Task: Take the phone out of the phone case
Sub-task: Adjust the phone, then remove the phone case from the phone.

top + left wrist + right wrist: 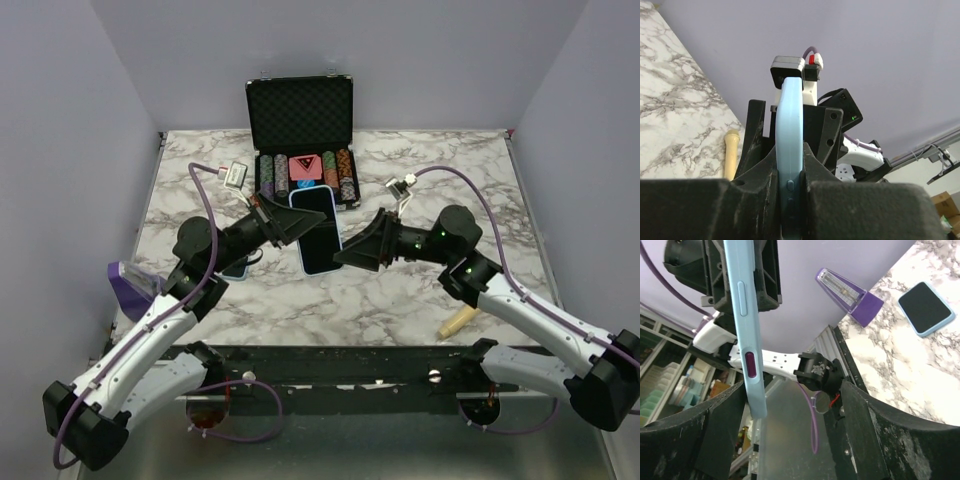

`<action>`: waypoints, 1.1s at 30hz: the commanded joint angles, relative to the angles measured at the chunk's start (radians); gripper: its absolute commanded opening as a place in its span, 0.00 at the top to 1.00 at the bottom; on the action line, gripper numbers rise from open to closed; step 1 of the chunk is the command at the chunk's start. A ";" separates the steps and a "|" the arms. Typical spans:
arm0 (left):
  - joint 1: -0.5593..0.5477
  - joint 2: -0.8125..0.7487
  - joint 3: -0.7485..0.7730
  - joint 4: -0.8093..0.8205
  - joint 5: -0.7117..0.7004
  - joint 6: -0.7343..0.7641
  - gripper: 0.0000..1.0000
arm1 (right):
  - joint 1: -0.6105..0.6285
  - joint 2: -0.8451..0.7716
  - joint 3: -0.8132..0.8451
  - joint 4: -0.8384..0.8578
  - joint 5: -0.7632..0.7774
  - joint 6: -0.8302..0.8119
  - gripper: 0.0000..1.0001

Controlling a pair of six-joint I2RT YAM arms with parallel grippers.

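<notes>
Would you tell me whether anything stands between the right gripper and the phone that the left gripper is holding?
Nothing visible does. The left gripper holds the cased phone up in the air, clamped by its edges. The right gripper stands open, and the phone's free end hangs between its fingers, close to one of them.

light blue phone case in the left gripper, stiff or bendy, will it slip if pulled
The light blue phone case looks matte and rubbery, with moulded side buttons, so it probably grips rather than slips. Its thin rim likely flexes when pried. With only the left gripper shut on it, it may pivot if pushed.
</notes>
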 commanded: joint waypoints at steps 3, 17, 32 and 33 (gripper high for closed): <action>0.011 -0.036 -0.010 0.052 -0.014 -0.066 1.00 | -0.012 0.009 -0.031 0.182 -0.076 0.087 0.27; 0.072 0.009 -0.024 0.149 0.043 -0.135 1.00 | -0.010 0.044 -0.094 0.403 -0.248 0.161 0.45; 0.072 0.018 -0.045 0.216 0.093 -0.190 1.00 | -0.012 0.113 -0.077 0.569 -0.260 0.241 0.61; 0.072 0.021 -0.045 0.216 0.098 -0.190 1.00 | -0.010 0.115 -0.076 0.570 -0.259 0.241 0.63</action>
